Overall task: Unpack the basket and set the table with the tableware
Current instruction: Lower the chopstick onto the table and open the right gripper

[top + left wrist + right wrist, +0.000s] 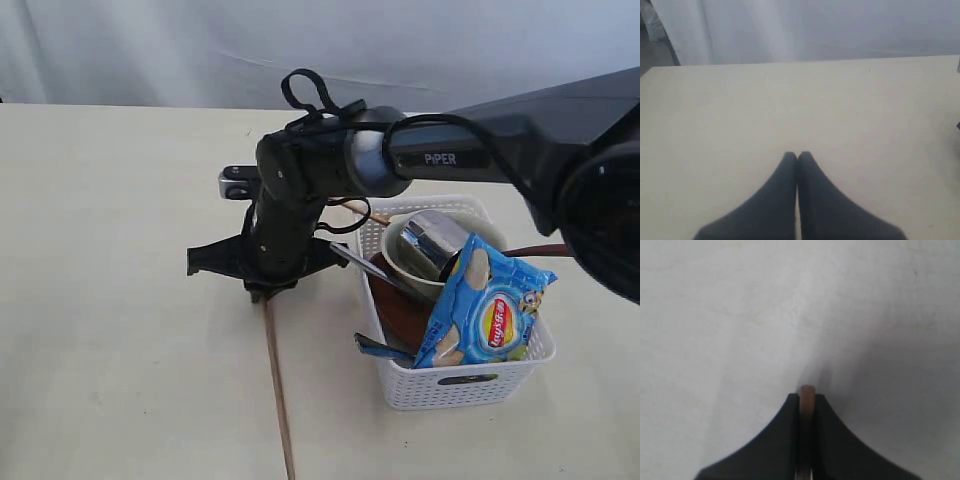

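Note:
My right gripper [262, 292] reaches across to the table [120, 200] just left of the white basket [455, 385] and points down. It is shut on a thin wooden chopstick [278, 390], which runs along the tabletop toward the front edge. In the right wrist view the chopstick's end [807, 392] shows between the fingertips of the right gripper [807, 396]. The basket holds a steel cup [432, 243] lying in a white bowl [400, 262], a brown plate [400, 310], a reddish spoon handle [535, 250], steel cutlery handles [380, 348] and another chopstick [365, 212]. My left gripper [797, 156] is shut and empty over bare table.
A blue crisp packet [485, 315] leans over the basket's front right part. The right arm's dark links [480, 150] span above the basket from the right. Pale curtains [300, 40] hang behind the table's far edge.

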Available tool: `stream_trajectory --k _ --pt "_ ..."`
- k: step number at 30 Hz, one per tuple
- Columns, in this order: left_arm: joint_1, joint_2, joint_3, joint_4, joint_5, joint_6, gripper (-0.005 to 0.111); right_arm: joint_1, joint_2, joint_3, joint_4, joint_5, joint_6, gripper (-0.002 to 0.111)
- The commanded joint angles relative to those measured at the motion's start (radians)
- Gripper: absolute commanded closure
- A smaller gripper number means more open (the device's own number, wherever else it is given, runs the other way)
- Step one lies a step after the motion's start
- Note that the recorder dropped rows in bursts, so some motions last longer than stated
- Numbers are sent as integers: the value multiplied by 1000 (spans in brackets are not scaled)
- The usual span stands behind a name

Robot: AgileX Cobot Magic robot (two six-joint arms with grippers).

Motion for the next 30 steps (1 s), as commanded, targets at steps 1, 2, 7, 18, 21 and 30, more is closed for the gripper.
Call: stream_trajectory --k 1,2,7,18,21,30 --pt "-6 -4 4 -7 -5 -8 107 -6 6 -6 23 25 -21 109" --pt "-6 -4 4 -7 -5 -8 107 -6 6 -6 27 29 -21 109" --pt "-6 -4 4 -7 -5 -8 107 -6 6 -6 23 49 -21 109" --pt "-6 -4 4 -7 -5 -8 107 -30 6 -6 -45 94 4 109" --pt "-6 -4 4 -7 -5 -8 107 -44 6 -6 -45 92 4 109" --pt "-6 -4 4 -7 -5 -8 107 -115 6 -6 -53 75 -1 109"
